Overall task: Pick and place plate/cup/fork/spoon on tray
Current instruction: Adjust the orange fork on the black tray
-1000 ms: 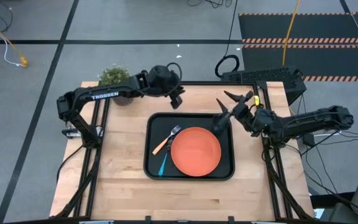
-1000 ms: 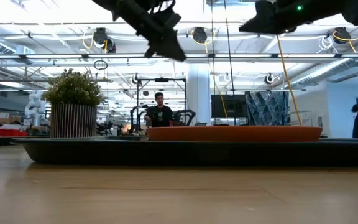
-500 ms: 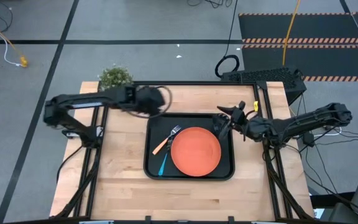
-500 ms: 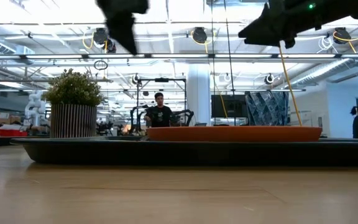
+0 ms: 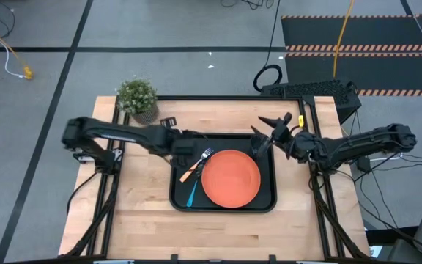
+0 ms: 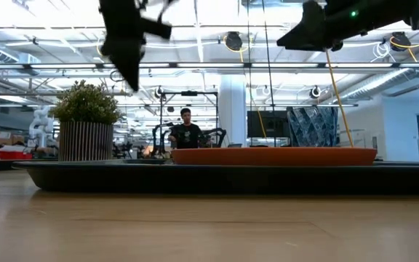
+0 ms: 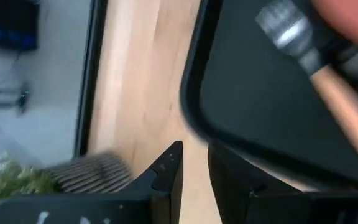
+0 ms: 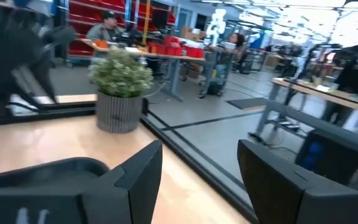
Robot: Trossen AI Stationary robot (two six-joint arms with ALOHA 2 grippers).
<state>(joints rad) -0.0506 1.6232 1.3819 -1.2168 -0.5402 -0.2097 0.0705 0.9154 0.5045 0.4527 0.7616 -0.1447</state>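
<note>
Tableware lay gathered on the large black rectangular tray (image 5: 226,205) at the middle of the pale wooden table (image 5: 145,220). The flat round orange plate (image 5: 230,178) sat in the tray's right half. The slim fork with silver tines and an orange-yellow handle (image 5: 195,165) lay slanted in the tray's left half, its tines just beside the plate's rim. The slim spoon with a light blue handle (image 5: 193,193) lay below the fork, near the plate's left edge.

The left gripper (image 5: 184,147) hung above the tray's far left corner, close to the fork; in the left wrist view its dark fingers (image 7: 169,171) stood narrowly apart with nothing between them. The right gripper (image 5: 269,130) hovered over the tray's far right corner with fingers (image 8: 138,171) partly open and empty. A small green plant in a ribbed grey pot (image 5: 139,97) stood at the table's far left corner. A clear, patterned cup stood at the tray's far right corner.
</note>
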